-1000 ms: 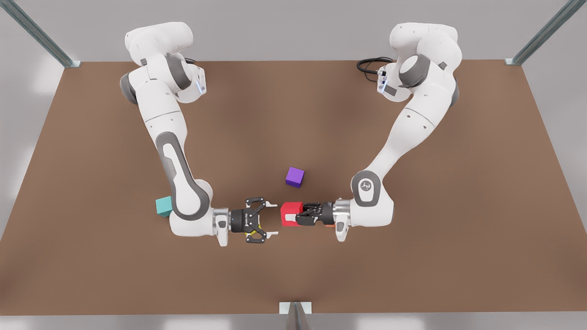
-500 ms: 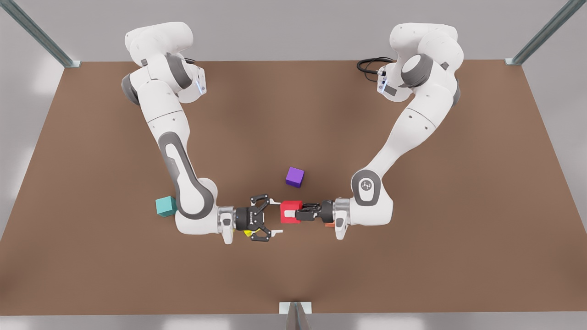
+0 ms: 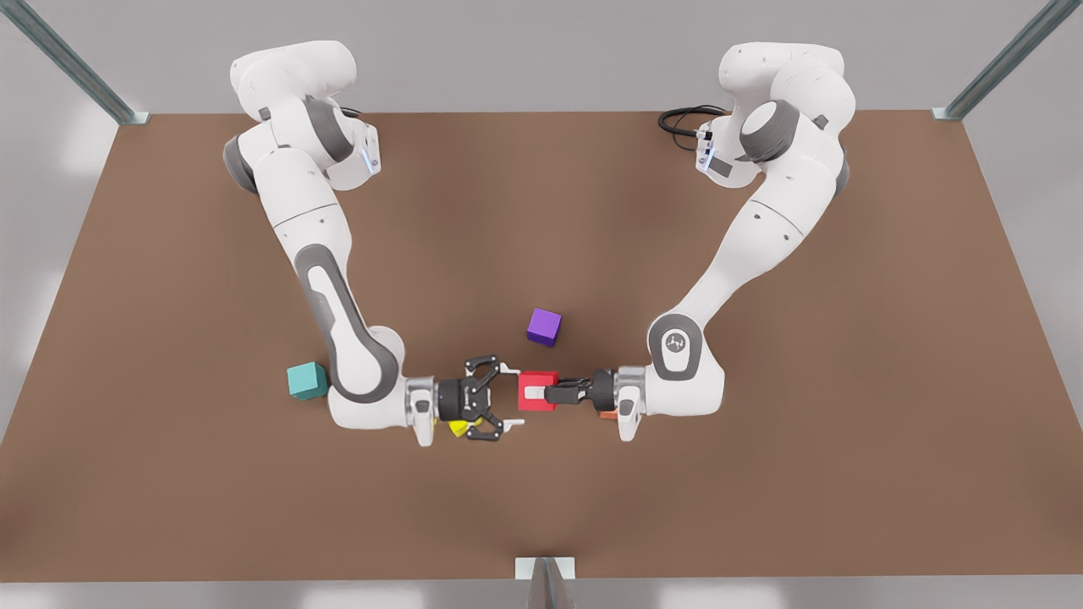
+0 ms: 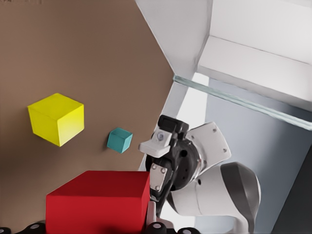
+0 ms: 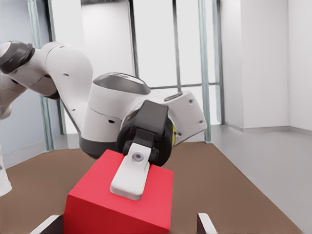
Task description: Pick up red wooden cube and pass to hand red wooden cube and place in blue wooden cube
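Observation:
The red wooden cube (image 3: 535,392) hangs above the table at front centre, with my left gripper (image 3: 541,393) shut on it, reaching in from the front view's right. One white finger (image 5: 131,178) lies flat on the cube's face (image 5: 122,204). My right gripper (image 3: 511,397) comes from the front view's left and is open. Its fingertips (image 5: 48,223) flank the cube's near end without touching it. The left wrist view has the cube (image 4: 97,202) close up and the right gripper (image 4: 156,163) just behind it. The blue wooden cube (image 3: 306,381) (image 4: 120,140) rests on the table beside the right arm's elbow.
A yellow cube (image 3: 458,428) (image 4: 56,118) lies on the table under the right gripper. A purple cube (image 3: 544,326) sits just behind the handover spot. An orange cube (image 3: 608,415) peeks out under the left wrist. The brown table (image 3: 761,474) stretches wide on both sides.
My right gripper has slid toward the front view's right, and its open fingers now reach the red cube. The left gripper stayed shut on the cube and rolled slightly about its wrist.

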Robot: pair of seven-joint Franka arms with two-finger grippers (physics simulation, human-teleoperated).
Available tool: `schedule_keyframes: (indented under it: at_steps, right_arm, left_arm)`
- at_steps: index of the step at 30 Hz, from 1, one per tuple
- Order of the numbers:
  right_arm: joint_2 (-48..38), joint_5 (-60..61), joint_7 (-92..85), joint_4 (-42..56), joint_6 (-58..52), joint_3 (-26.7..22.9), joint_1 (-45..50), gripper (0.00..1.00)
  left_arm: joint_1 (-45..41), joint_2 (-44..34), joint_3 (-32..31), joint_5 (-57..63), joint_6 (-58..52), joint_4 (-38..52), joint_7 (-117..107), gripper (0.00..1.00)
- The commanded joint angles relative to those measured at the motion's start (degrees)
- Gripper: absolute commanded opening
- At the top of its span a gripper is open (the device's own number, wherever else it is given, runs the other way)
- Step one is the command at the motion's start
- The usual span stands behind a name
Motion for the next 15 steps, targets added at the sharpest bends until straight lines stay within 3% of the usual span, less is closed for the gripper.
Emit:
schedule_keyframes:
  at_steps: [1, 15]
  right_arm:
    - [-0.16, 0.21, -0.69, -0.24, -0.29, 0.17, -0.01, 1.0]
    - [0.45, 1.61, -0.78, -0.59, 0.41, 2.63, 0.43, 1.0]
  left_arm:
    - [0.12, -0.07, -0.12, -0.76, -0.14, -0.06, 6.31, 0.64]
    - [-0.14, -0.07, -0.12, -1.9, 0.12, -0.06, 6.57, 0.64]
